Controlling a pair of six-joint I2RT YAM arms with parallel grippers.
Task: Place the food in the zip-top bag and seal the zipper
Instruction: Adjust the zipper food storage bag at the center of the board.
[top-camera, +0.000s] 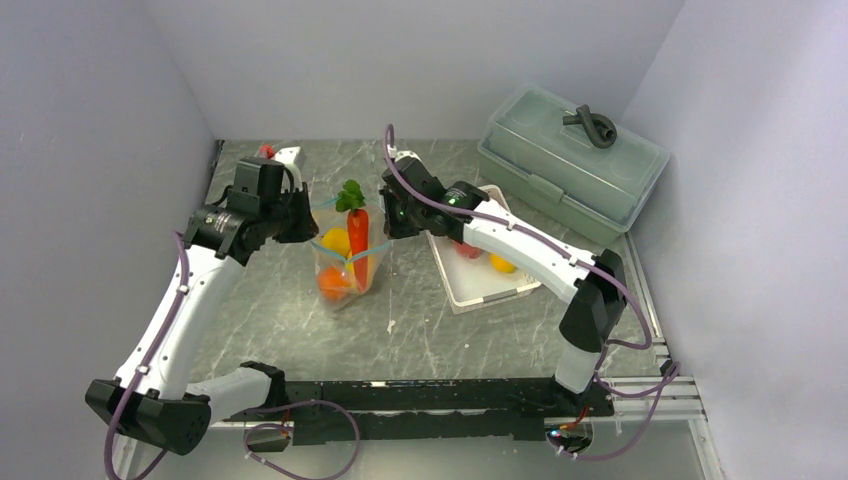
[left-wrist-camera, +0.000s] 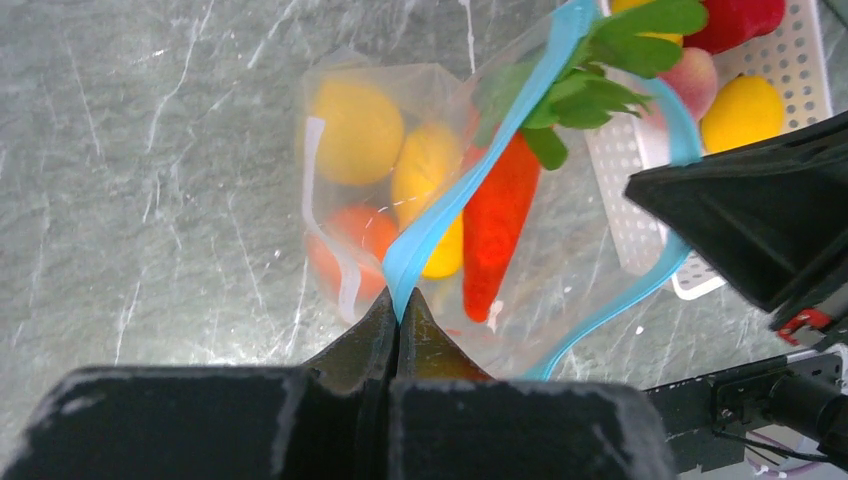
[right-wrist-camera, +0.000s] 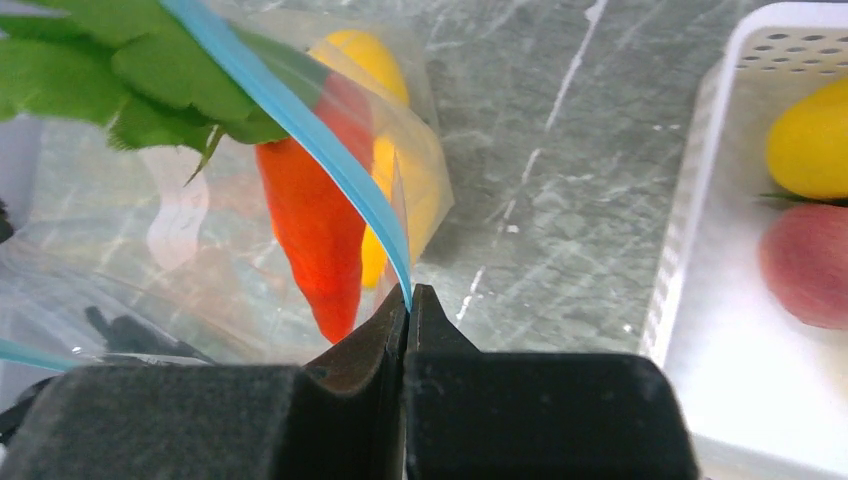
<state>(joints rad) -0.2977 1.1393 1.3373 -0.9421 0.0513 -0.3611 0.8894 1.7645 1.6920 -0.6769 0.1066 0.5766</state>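
Zip-top bag (top-camera: 345, 270) sat on the desk (top-camera: 300, 320) between the arms, carrot (top-camera: 358, 232) and lemon (left-wrist-camera: 357, 131) inside, mouth unsealed. Left gripper (left-wrist-camera: 398, 305) jaws were clamped on one side of the bag's mouth; right gripper (right-wrist-camera: 408, 298) jaws pinched the opposite side. White basket (top-camera: 478, 288) just beside, peach (right-wrist-camera: 805, 265) in it.

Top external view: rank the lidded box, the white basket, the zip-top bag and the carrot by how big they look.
1. lidded box, clearly the largest.
2. white basket, though it is partly covered.
3. zip-top bag, crumpled, looks somewhat smaller than the basket.
4. carrot, the smallest, leaves included.
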